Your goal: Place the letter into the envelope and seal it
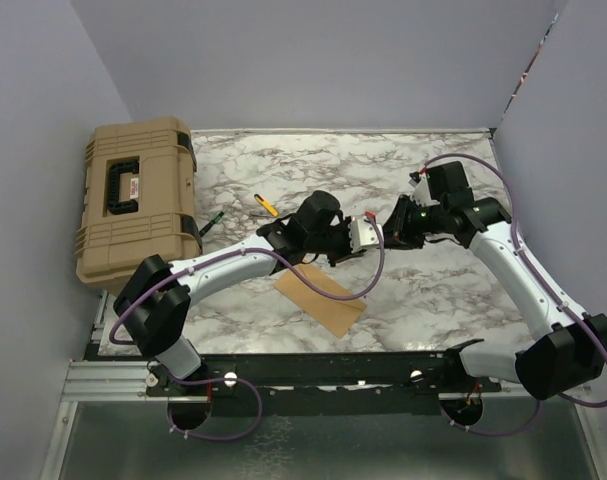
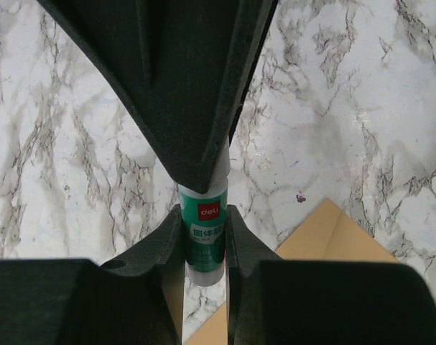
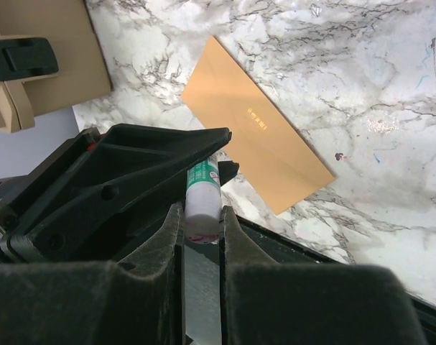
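both arms on one glue stick (image 2: 206,215) lol, left gripper (image 2: 205,241) clamped round its green body, right gripper (image 3: 202,224) pinched on the white end, jaws nose to nose, tan envelope (image 3: 257,154) flat on the marble table (image 1: 443,300), below the jaws, apart from both

Toolbox (image 1: 135,200) blocks table's (image 1: 283,160) left; far right passable.

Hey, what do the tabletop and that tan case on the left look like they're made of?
Tabletop: white with grey veins like marble, smooth and slightly glossy; it could be stone or a printed laminate, the look leaves that open.
Case: probably moulded hard plastic, matte tan, with a ribbed shell, black handle and black latches.
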Robot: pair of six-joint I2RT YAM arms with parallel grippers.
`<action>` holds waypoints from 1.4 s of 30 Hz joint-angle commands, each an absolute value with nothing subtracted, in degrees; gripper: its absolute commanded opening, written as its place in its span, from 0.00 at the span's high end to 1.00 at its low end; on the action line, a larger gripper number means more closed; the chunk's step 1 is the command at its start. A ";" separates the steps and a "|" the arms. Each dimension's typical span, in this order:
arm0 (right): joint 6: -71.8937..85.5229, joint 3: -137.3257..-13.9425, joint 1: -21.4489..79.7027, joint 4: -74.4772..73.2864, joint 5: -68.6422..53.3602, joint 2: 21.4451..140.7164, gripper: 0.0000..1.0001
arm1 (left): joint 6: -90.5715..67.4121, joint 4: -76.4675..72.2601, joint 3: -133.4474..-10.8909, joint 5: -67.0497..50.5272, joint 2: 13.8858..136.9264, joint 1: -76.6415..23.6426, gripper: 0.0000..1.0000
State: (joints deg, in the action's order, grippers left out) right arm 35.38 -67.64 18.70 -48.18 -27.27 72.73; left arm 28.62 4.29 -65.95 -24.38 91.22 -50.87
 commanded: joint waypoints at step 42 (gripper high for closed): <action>57.10 -51.27 27.07 -41.04 -24.15 74.53 1.00 | 32.23 -25.66 -76.65 -34.55 86.88 -59.87 1.00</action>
